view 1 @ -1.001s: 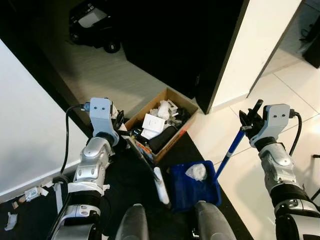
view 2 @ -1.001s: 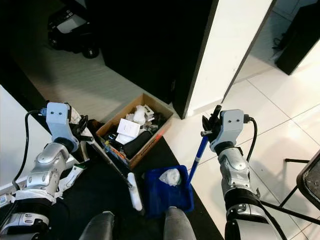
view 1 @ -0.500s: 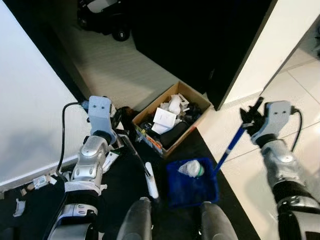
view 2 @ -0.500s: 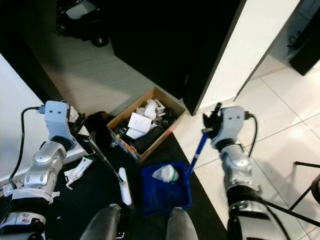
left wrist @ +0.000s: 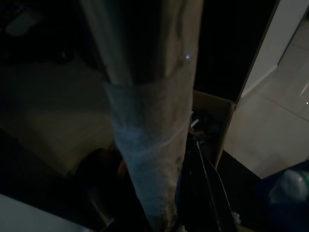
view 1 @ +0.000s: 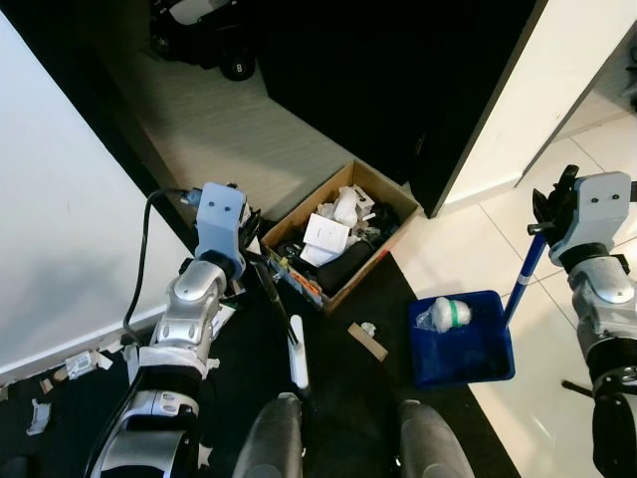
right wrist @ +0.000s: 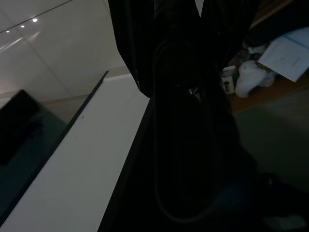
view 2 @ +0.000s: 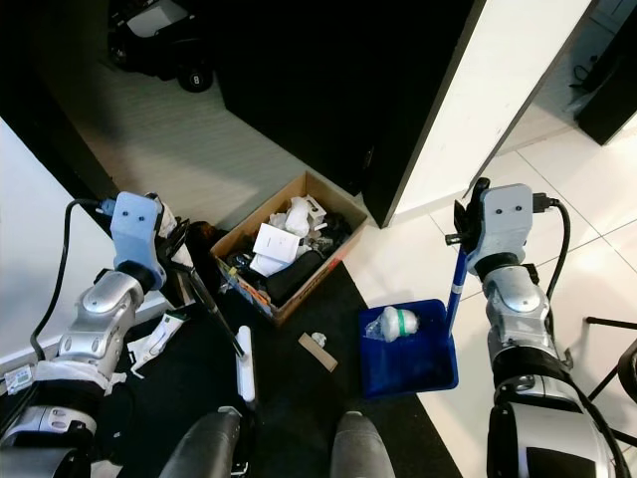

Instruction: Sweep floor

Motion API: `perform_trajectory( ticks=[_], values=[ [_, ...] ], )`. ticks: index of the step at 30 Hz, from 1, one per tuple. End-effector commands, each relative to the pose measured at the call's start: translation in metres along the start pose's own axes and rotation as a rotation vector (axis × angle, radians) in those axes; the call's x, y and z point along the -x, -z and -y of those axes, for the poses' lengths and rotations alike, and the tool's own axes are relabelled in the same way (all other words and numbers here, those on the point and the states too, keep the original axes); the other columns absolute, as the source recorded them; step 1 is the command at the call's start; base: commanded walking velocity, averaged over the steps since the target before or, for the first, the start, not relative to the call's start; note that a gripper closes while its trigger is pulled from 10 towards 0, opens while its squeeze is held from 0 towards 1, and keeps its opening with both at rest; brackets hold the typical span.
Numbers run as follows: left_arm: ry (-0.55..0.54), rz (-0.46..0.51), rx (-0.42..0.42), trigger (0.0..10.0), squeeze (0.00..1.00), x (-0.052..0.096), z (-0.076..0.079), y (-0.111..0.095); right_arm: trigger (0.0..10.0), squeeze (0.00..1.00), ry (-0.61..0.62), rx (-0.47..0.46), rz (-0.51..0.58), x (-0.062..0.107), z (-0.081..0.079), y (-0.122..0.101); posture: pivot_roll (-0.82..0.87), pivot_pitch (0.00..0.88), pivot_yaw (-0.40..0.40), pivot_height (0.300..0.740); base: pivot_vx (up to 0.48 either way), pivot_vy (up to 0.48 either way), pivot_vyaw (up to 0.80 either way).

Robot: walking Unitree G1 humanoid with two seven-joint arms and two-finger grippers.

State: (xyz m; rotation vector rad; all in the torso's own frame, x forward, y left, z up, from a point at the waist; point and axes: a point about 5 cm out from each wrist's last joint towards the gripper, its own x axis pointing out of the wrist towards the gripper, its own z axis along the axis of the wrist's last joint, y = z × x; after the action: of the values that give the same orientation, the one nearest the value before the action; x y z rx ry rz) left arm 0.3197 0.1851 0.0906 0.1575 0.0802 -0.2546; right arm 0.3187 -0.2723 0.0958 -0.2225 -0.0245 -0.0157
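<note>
Partly done, judging by the crumpled wad already lying in the blue dustpan (view 1: 462, 341), parked on the dark mat's edge beside the white tiles, handle clasped by the right end effector (view 1: 550, 211). Left end effector (view 2: 185, 264) clenched on the broom (view 1: 283, 329), head resting mid-mat. Still to sweep: cardboard scrap (view 1: 366, 341), paper bits (view 1: 72, 362) along the wall.

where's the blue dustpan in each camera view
Left eye view: the blue dustpan lies right of centre, low, on the floor at the edge of the dark mat.
Right eye view: low, right of centre.
Left wrist view: a blue patch at the lower right corner.
Right wrist view: too dark to pick out.
Shared landmark: the cardboard box, up and left of the dustpan in both eye views.
</note>
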Motion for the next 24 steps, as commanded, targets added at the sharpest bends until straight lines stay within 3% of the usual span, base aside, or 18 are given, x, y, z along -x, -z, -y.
perform_trajectory(
  ticks=[1,7,15,23,24],
  values=[
    [0.002,0.02,-0.036,10.0,0.0,-0.001,-0.005,-0.004,10.0,0.0,-0.004,0.003,0.023,-0.002,-0.005,-0.002,0.04,0.105,0.007,0.74,0.0,0.0,0.0],
    [0.017,0.048,-0.051,10.0,0.0,-0.006,-0.002,-0.008,10.0,0.0,0.001,0.011,0.005,0.001,-0.014,0.006,0.08,0.164,0.016,0.74,0.0,0.0,0.0],
    [0.079,0.03,-0.154,10.0,0.0,-0.011,0.005,-0.005,10.0,0.0,-0.033,0.185,-0.01,0.001,-0.038,0.012,0.13,0.248,0.048,0.74,0.0,0.0,0.0],
    [0.078,0.049,-0.168,10.0,0.0,-0.014,0.004,-0.006,10.0,0.0,-0.06,0.195,0.008,-0.001,-0.05,0.011,0.14,0.26,0.053,0.74,0.0,0.0,0.0],
    [0.084,0.059,-0.163,10.0,0.0,-0.016,0.008,-0.006,10.0,0.0,-0.062,0.162,0.03,-0.003,-0.058,0.008,0.12,0.256,0.051,0.74,0.0,0.0,0.0]
  ],
)
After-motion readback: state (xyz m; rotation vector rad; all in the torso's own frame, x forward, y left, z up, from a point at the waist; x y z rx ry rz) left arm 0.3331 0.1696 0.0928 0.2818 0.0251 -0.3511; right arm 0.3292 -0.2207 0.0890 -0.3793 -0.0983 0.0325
